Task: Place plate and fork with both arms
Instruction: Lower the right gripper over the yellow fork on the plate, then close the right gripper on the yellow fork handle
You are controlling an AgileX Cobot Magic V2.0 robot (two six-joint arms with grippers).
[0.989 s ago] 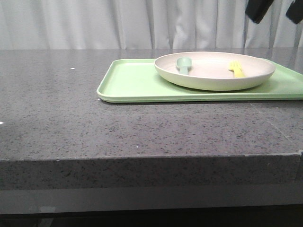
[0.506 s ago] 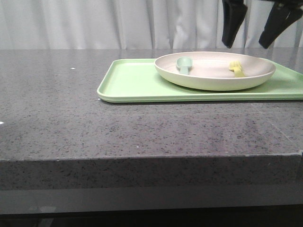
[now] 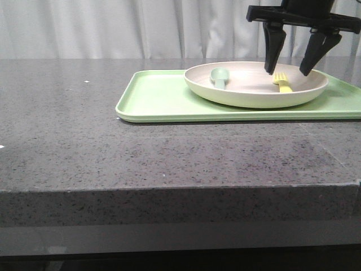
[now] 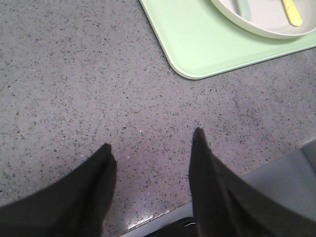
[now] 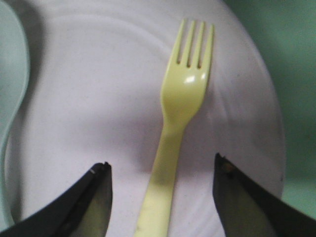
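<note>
The cream-white plate rests on the light-green tray at the right of the table. The pale yellow fork lies in the plate's right part. My right gripper is open and hangs just above the fork, one finger on each side. In the right wrist view the fork lies between the open fingers of the right gripper, handle toward them, on the plate. My left gripper is open and empty over bare table near its front edge; plate and fork show beyond it.
A grey-green spoon lies in the plate's left part. The tray's near corner shows in the left wrist view. The grey speckled countertop spreads left and in front of the tray. A white curtain hangs behind.
My right gripper has come down from the top right of the front view to just above the fork, its fingers open. Plate, fork, spoon and tray have not moved.
</note>
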